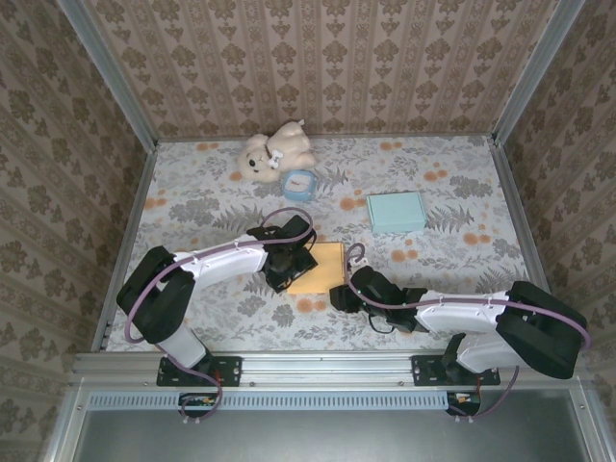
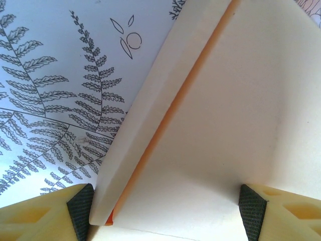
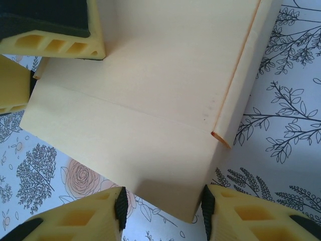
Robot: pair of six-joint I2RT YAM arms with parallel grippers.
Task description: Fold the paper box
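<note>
The paper box (image 1: 322,269) is a pale yellow sheet with orange edges, lying flat in the middle of the table. My left gripper (image 1: 286,262) is at its left edge. In the left wrist view it (image 2: 165,213) is open over the box panel (image 2: 230,125), with a raised side flap (image 2: 150,110) running in beside the left pad. My right gripper (image 1: 339,295) is at the box's near right corner. Its jaws (image 3: 163,208) are open and straddle that corner (image 3: 165,170), with a gap at the left pad. A side flap (image 3: 246,75) stands folded up on the right.
A teddy bear (image 1: 269,154) and a small blue clock (image 1: 300,183) lie at the back left. A light blue box (image 1: 397,212) sits at the back right. One left finger (image 3: 55,30) rests on the panel in the right wrist view. Patterned walls enclose the table.
</note>
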